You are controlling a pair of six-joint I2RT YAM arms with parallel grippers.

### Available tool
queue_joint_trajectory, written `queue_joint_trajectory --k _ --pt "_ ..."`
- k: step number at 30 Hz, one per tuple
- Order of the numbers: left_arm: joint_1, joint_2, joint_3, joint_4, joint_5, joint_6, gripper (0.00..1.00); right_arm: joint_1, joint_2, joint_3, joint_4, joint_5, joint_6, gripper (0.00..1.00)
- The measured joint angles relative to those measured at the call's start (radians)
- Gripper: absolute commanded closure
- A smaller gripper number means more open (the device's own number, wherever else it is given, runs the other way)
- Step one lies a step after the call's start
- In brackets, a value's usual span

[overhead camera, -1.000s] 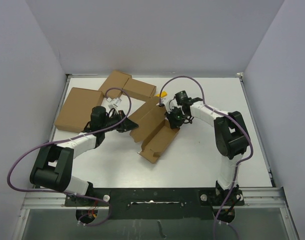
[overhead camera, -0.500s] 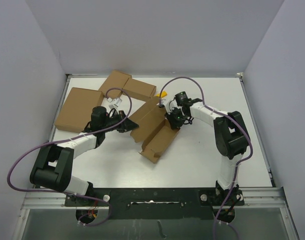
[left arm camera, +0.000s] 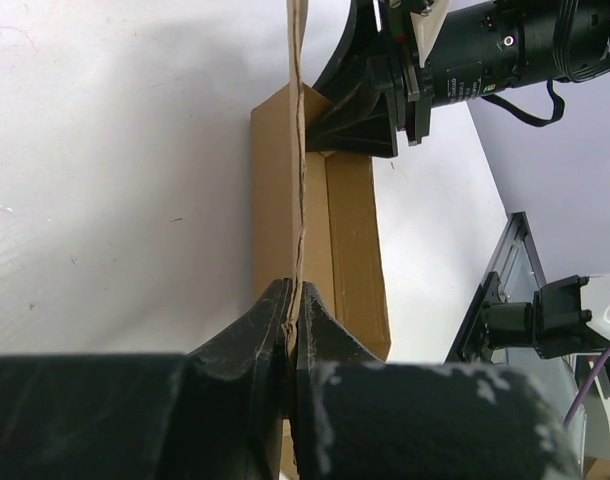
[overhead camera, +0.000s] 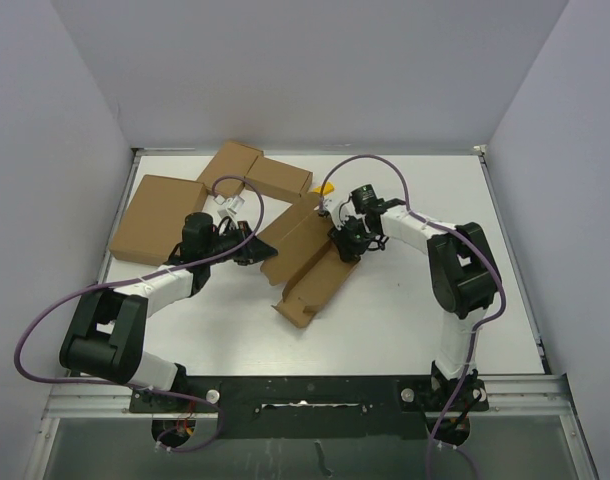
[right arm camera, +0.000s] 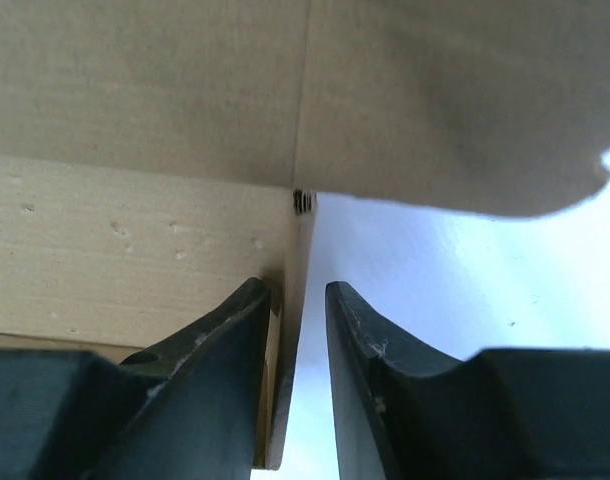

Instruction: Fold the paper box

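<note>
The brown paper box [overhead camera: 307,268] lies half folded in the middle of the table, one long wall raised. My left gripper [overhead camera: 257,250] is shut on the thin edge of the box's left flap; in the left wrist view the jaws [left arm camera: 295,290] pinch the upright cardboard sheet [left arm camera: 297,150], with the box's trough [left arm camera: 350,230] beyond. My right gripper [overhead camera: 343,244] is at the box's far right end. In the right wrist view its jaws [right arm camera: 297,290] stand narrowly apart and straddle a cardboard wall edge [right arm camera: 135,250], with a gap left by the right finger.
Three flat brown cardboard pieces lie at the back left: a large one [overhead camera: 157,216] and two smaller ones [overhead camera: 231,163] [overhead camera: 280,179]. A small yellow object [overhead camera: 326,187] sits behind the box. White walls enclose the table on three sides.
My right gripper has opened slightly at the box end, and the box's near end has slid a little left. The left gripper keeps its hold.
</note>
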Motion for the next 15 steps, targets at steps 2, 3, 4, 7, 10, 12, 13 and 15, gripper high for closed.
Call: queue_joint_trajectory --k 2,3,4,7,10,12,13,15 --pt "-0.002 0.000 0.000 0.000 0.000 0.003 1.00 -0.004 -0.003 -0.010 0.002 -0.009 -0.001 0.68" --pt "-0.003 0.000 0.000 0.000 0.000 0.005 1.00 -0.008 -0.007 -0.015 0.002 -0.013 -0.001 0.68" --pt "-0.004 0.000 0.000 0.000 0.000 0.006 1.00 -0.010 -0.014 -0.021 0.004 -0.016 -0.001 0.68" --pt "-0.006 0.000 0.000 0.000 0.001 0.011 1.00 -0.017 -0.032 -0.032 0.006 -0.022 0.000 0.67" --pt "-0.009 0.000 0.000 0.000 0.000 0.016 1.00 -0.022 -0.053 -0.043 0.024 -0.023 0.002 0.67" --pt "-0.011 0.000 0.000 0.000 0.000 0.019 1.00 -0.022 -0.066 -0.050 0.037 -0.023 0.006 0.68" --pt "-0.012 0.000 0.000 0.000 0.000 0.019 1.00 -0.022 -0.071 -0.055 0.047 -0.023 0.007 0.68" --pt "-0.016 0.000 0.000 0.000 0.000 0.021 1.00 -0.021 -0.073 -0.060 0.062 -0.021 0.011 0.68"
